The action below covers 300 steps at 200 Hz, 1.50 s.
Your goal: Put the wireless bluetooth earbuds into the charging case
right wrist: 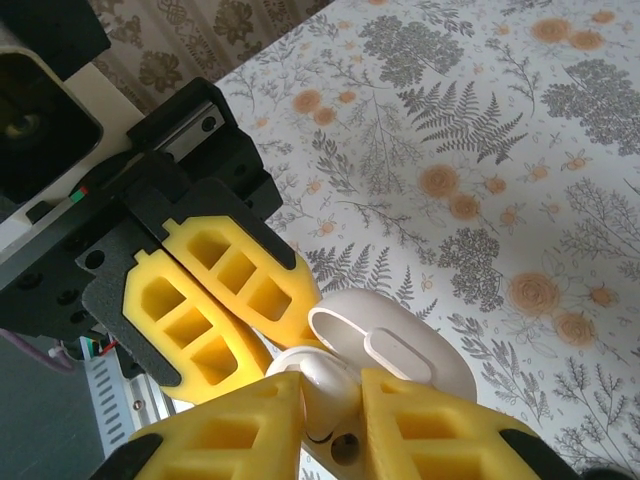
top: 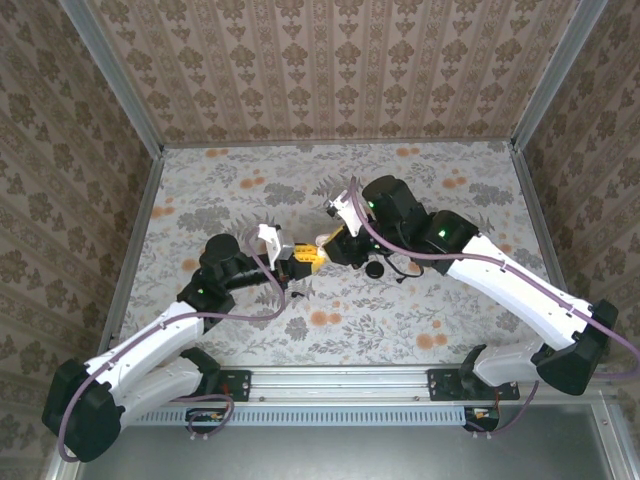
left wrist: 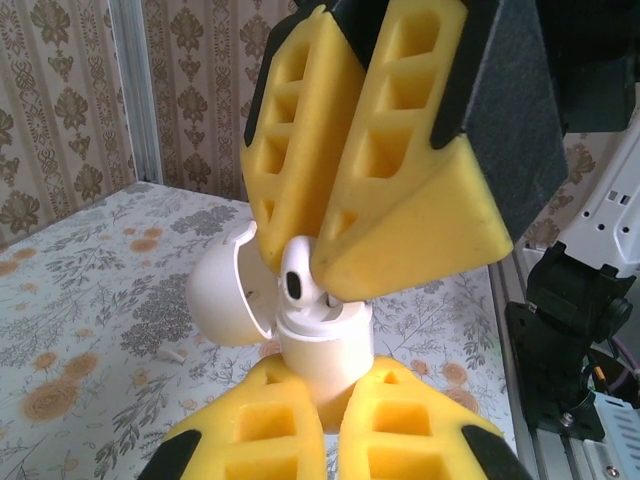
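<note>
The charging case [left wrist: 322, 338] is a small white box held up off the table, its hinged lid [left wrist: 225, 295] swung open to the left. My left gripper [left wrist: 335, 372] is shut on the case's base from the side. A white earbud [left wrist: 297, 283] with a dark oval spot stands in the case's open top. My right gripper [left wrist: 298, 262] comes down from above and is opening around that earbud. In the right wrist view the earbud [right wrist: 335, 372] sits between my right gripper's [right wrist: 333, 392] pads, with the open lid [right wrist: 400, 345] just behind. Both grippers meet at mid-table [top: 318, 250].
A black round disc [top: 375, 268] lies on the floral tabletop just right of the grippers. A small white piece [left wrist: 170, 353] rests on the table left of the case. Metal rails [top: 135, 250] and wallpapered walls close in the table on three sides.
</note>
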Motion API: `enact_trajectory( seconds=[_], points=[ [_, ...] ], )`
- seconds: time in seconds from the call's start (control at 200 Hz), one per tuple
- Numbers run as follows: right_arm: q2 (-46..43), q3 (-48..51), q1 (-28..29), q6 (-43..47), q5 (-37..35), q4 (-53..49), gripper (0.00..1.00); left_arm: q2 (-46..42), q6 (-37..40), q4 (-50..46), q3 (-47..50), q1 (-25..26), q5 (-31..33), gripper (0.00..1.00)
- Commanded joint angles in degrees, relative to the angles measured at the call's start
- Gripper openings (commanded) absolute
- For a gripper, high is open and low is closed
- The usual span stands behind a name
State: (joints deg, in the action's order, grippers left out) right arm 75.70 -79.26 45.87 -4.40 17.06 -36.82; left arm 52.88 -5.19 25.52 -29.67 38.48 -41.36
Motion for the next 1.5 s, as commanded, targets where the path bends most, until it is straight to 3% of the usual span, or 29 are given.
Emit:
enact_trajectory(
  seconds=[0.0, 0.135, 0.43, 0.625, 0.84, 1.28, 1.495],
  points=[
    [-0.43, 1.26, 1.06, 1.60, 7.16, 1.26, 0.25, 0.20, -0.57, 5.77, -1.46, 0.06, -0.91, 0.00],
    [-2.19, 2.03, 0.37, 0.62, 7.06, 2.77, 0.30, 0.59, -0.33, 5.77, -1.52, -0.01, -0.67, 0.00],
    [-1.87, 0.48, -0.74, -1.81, 8.20, 1.26, 0.33, 2.65, -0.09, 6.40, -2.23, -0.05, -1.11, 0.00],
    [-1.85, -2.08, -1.25, -4.61, 0.15, -1.80, 0.39, 3.45, -0.43, 6.86, -2.48, 0.01, -1.45, 0.00],
    [-3.02, -3.50, -2.15, -7.78, -3.70, -2.73, 0.45, 4.14, -0.48, 7.09, -2.58, 0.09, -1.59, 0.00],
    [-4.88, -1.31, -2.49, -9.76, -4.81, -2.33, 0.36, 5.04, -0.35, 7.15, -3.11, 0.02, -1.76, 0.00],
    [-6.78, 1.58, -9.59, -17.41, -9.15, -3.10, 0.35, 4.35, -0.17, 5.42, -2.03, -1.23, 0.69, 0.00]
  ],
)
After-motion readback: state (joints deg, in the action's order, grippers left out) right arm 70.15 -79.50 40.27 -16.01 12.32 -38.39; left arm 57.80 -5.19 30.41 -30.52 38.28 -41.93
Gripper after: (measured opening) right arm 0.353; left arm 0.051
